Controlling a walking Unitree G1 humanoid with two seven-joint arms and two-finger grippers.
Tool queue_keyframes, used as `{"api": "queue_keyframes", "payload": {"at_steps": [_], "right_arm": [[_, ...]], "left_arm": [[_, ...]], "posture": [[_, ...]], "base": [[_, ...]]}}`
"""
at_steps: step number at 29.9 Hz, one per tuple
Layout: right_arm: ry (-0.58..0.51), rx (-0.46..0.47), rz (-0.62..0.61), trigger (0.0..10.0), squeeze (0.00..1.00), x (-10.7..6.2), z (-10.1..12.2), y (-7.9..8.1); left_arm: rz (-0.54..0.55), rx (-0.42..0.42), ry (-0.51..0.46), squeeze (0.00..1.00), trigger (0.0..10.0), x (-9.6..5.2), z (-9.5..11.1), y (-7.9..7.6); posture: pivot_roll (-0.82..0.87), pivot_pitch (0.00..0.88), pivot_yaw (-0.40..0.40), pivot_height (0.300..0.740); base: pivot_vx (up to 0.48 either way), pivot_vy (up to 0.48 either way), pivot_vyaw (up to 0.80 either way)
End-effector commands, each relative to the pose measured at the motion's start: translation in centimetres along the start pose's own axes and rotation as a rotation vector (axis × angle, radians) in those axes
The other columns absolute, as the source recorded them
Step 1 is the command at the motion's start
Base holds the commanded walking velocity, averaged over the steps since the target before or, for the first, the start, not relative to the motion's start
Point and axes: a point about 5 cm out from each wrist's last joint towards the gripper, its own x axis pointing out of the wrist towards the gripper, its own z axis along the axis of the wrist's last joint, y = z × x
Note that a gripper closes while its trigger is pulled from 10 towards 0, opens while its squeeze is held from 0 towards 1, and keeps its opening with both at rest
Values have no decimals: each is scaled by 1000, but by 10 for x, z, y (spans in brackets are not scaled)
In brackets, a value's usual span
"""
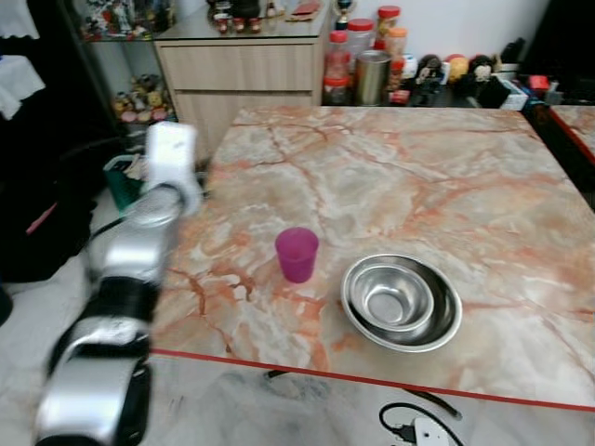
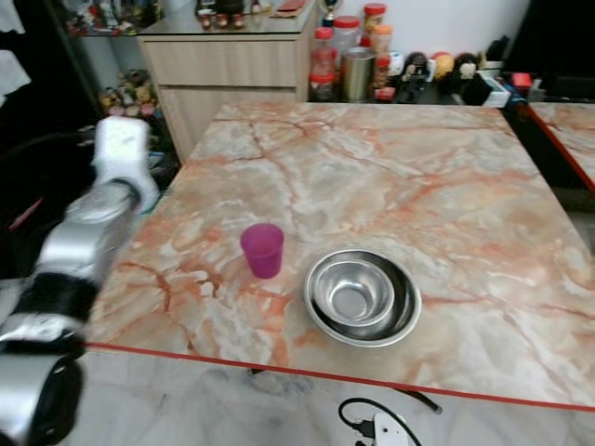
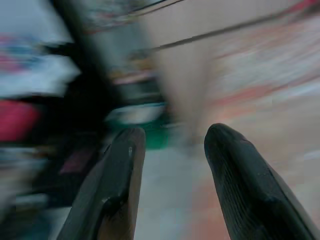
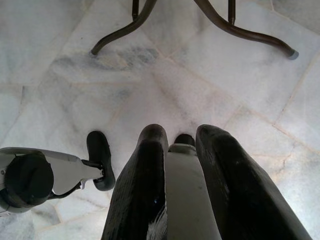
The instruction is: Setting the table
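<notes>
A magenta plastic cup (image 1: 297, 253) stands upright on the marble table (image 1: 418, 158), near its front edge. Just to its right sit two nested steel bowls (image 1: 401, 302), with nothing in them. My left arm (image 1: 139, 251) is raised beside the table's left edge, level with the cup and well apart from it. In the blurred left wrist view my left gripper (image 3: 175, 131) is open with nothing between its fingers. My right gripper (image 4: 182, 129) hangs low, pointing at the floor, with nothing between its fingers.
A wooden cabinet (image 1: 237, 74) stands behind the table's far left corner. Jars and a steel canister (image 1: 372, 76) line the far edge. My right arm's white wrist, with a cable (image 1: 418, 429), shows by the front edge. Curved table legs (image 4: 240, 30) show under the table.
</notes>
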Motion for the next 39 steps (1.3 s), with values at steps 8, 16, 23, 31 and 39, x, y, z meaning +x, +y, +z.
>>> {"api": "queue_keyframes", "payload": {"at_steps": [8, 16, 23, 31, 39], "right_arm": [[6, 3, 9, 10000, 0, 0, -1, 2], [11, -2, 11, 10000, 0, 0, -3, 2], [14, 0, 9, 10000, 0, -1, -4, 2], [19, -3, 10, 10000, 0, -1, -5, 2], [16, -5, 12, 10000, 0, -1, -4, 1]], "left_arm": [[293, 161, 256, 0, 10000, -29, -95, 56], [346, 186, 571, 0, 10000, -87, -187, 54], [180, 144, 810, 0, 10000, -135, -236, 20], [-19, 86, 917, 0, 10000, -167, -257, -19], [-243, 3, 909, 0, 10000, -181, -254, -71]], "posture": [[59, 0, 35, 740], [55, 0, 37, 740], [44, 0, 43, 740], [39, 0, 43, 740], [35, 0, 38, 740]], "base": [[0, 0, 0], [0, 0, 0], [0, 0, 0], [0, 0, 0], [0, 0, 0]]}}
